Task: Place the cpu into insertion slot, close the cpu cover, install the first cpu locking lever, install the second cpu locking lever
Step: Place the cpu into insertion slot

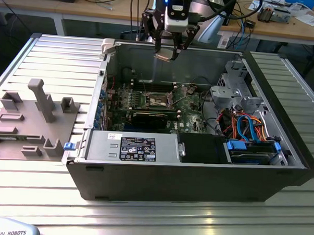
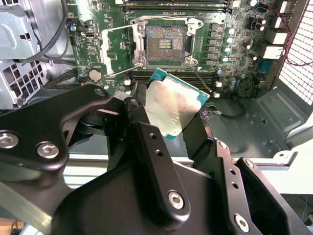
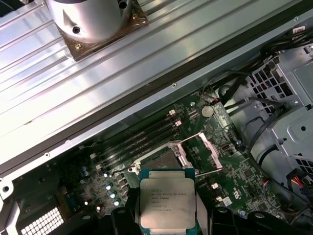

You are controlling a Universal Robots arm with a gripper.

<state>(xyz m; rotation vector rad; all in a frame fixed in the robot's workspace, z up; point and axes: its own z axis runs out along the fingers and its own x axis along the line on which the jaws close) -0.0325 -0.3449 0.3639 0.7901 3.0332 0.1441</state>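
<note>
Your black gripper [image 2: 166,116] is pinching the cpu [image 2: 173,110], a small flat square chip with a silver-grey metal top and a green rim. One black finger [image 2: 146,136] presses against each of two opposite edges, and you can see the chip's metal face in both wrist views. In the exterior view the chip hangs tilted at the tool's tip, high over the open machine and well apart from the board beneath.

Below the chip you find the insertion slot [image 2: 165,43], a square socket with a dark, copper-flecked centre and a shiny metal rim. Its contact field lies uncovered. The cpu cover [image 3: 211,152], a thin silvery metal frame plate with a square window, is swung off the socket and sits just beside it. Both belong to the green motherboard [image 2: 234,54]. On it, long narrow black memory slots [image 3: 138,138] run alongside the socket, and a round silver coin battery [image 3: 208,110] lies near the cover.

Around the board you see the dark grey tower computer case [image 1: 195,187], lying on its side with the panel off. It holds a silver power supply box [image 1: 137,148], a perforated grey metal drive cage [image 1: 228,92] and blue and orange cables [image 1: 248,124] toward the exterior view's right.

The case rests on a ribbed aluminium table [image 1: 142,216]. A grey plastic fixture block [image 1: 26,125] stands on the table at the exterior view's left. Farthest off is a wooden workbench [image 1: 99,10] strewn with wires.
</note>
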